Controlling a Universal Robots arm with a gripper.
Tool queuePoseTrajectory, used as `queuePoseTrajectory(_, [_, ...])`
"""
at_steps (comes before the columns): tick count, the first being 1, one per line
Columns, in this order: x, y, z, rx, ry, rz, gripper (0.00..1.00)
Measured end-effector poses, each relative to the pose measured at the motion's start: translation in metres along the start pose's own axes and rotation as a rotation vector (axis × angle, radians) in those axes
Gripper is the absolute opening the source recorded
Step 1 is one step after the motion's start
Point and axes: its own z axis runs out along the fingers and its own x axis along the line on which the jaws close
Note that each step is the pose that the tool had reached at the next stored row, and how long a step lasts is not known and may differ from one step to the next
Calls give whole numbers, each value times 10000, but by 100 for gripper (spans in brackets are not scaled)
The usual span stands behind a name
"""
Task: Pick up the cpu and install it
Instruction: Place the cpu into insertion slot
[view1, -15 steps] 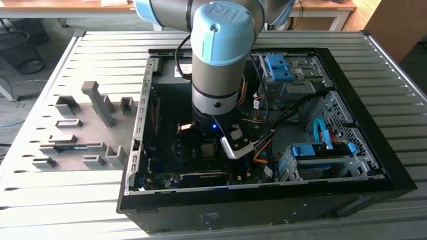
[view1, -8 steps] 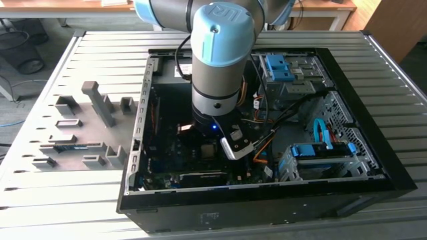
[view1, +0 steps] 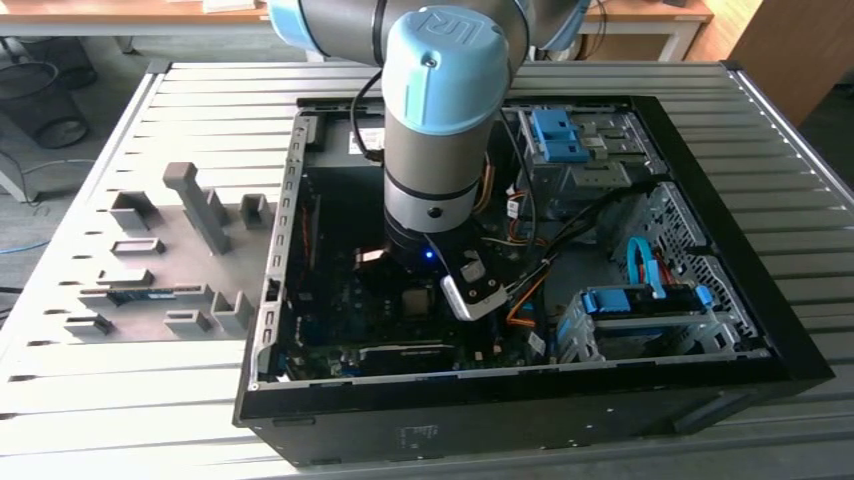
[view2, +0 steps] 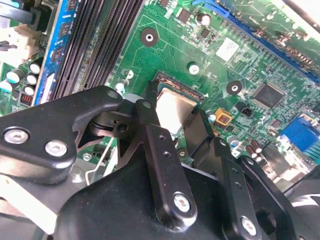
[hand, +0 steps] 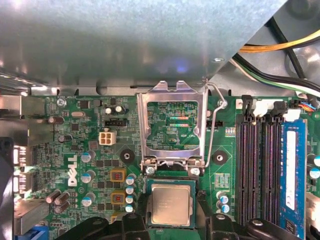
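Arm: the arm (view1: 434, 120) reaches straight down from above into an open computer case (view1: 534, 425) that lies on a slatted metal table (view1: 801, 130)
Gripper: the gripper (view2: 175, 119) is low over the motherboard (hand: 80, 145), closed to a narrow gap on the cpu, with one black finger (view2: 152, 135) against each of two opposite sides
Cpu: the cpu (hand: 171, 204), silver top upward and level, is at the socket (view2: 177, 86) between the fingers; I cannot tell whether it is seated or just above the socket
Load plate: the metal load plate (hand: 172, 90) is swung open beside the socket, so the green board shows through its window
Lever: the wire lever (hand: 216, 125) stands along one edge of the open plate
Memory slots: the long dark memory slots (hand: 255, 165) run beside the socket, and a blue module (hand: 292, 170) sits in the far one
Cables: yellow and black cables (hand: 280, 46) cross a corner of the first wrist view
Fixture tray: a grey fixture tray (view1: 147, 250) with upright holders lies on the table at the exterior view's left of the case
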Motion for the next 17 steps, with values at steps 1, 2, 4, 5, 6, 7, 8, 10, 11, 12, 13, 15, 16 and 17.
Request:
queuePoseTrajectory(1, [0,-3,1,-1,0,1,47])
queuePoseTrajectory(2, [-1,-6,2,-2,-1,2,47])
queuePoseTrajectory(4, [-1,-10,1,-1,0,6,47])
queuePoseTrajectory(5, [0,-11,1,-1,0,8,47])
queuePoseTrajectory(6, [0,-13,1,-1,0,10,47])
queuePoseTrajectory(7, [0,-14,1,0,0,11,47])
queuePoseTrajectory(8, [0,-14,1,-1,0,10,47])
queuePoseTrajectory(10, [0,-14,-1,-2,0,11,47])
queuePoseTrajectory(11, [0,-13,-4,0,0,11,47])
queuePoseTrajectory(12, [0,-14,-7,3,0,11,47])
queuePoseTrajectory(13, [0,-14,-11,7,0,13,47])
queuePoseTrajectory(15, [0,-14,-11,19,-2,22,47])
queuePoseTrajectory(16, [0,-14,-12,29,-1,35,47])
queuePoseTrajectory(17, [0,-14,-13,41,0,61,47])
